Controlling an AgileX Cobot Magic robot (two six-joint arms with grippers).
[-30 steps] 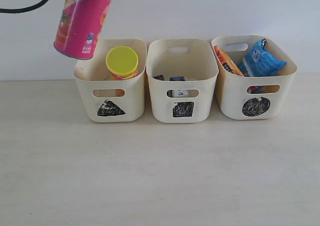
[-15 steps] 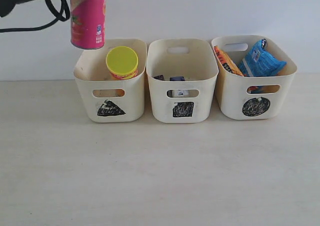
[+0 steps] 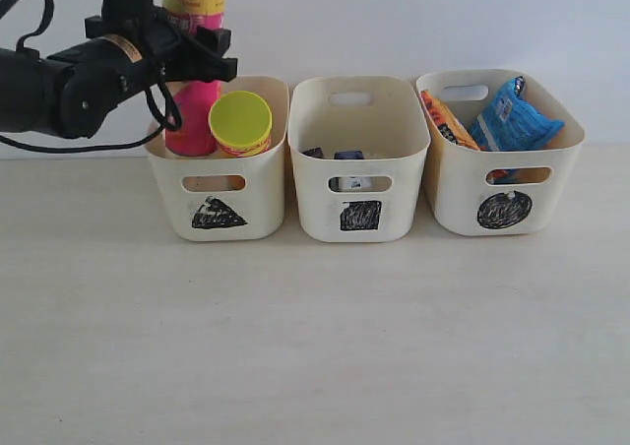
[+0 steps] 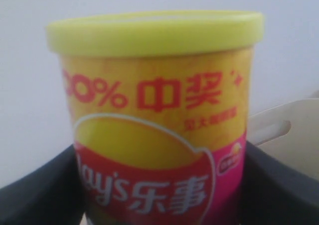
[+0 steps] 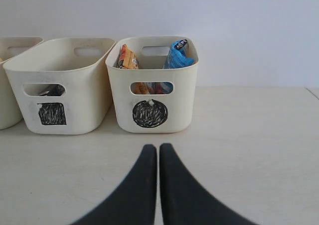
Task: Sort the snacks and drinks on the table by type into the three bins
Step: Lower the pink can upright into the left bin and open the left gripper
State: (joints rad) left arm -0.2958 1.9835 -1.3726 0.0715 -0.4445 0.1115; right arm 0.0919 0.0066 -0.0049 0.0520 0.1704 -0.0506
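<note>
The pink-green chip can [image 3: 193,110] stands upright with its lower half inside the triangle bin [image 3: 258,209], its yellow-green lid on top. My left gripper [image 3: 187,59] is shut on it around the upper body; in the left wrist view the can [image 4: 159,135] fills the picture between the dark fingers [image 4: 279,185]. The yellow-red can [image 3: 240,123] lies tilted in the same bin, lid toward the camera. The square bin [image 3: 315,204] holds the two small cartons [image 3: 346,156]. The orange-brown bag [image 3: 445,118] and the blue bag [image 3: 512,120] are in the circle bin [image 3: 458,204]. My right gripper [image 5: 158,148] is shut and empty, over the table [image 5: 249,135].
The three bins stand in a row against a white back wall. The beige table [image 3: 315,347] stretches in front of them. The left arm and its cable [image 3: 59,86] hang over the left end of the row.
The pink-green can went from tilted above the triangle bin to upright, then down into the bin's left side. The left arm came down into the exterior view with it.
</note>
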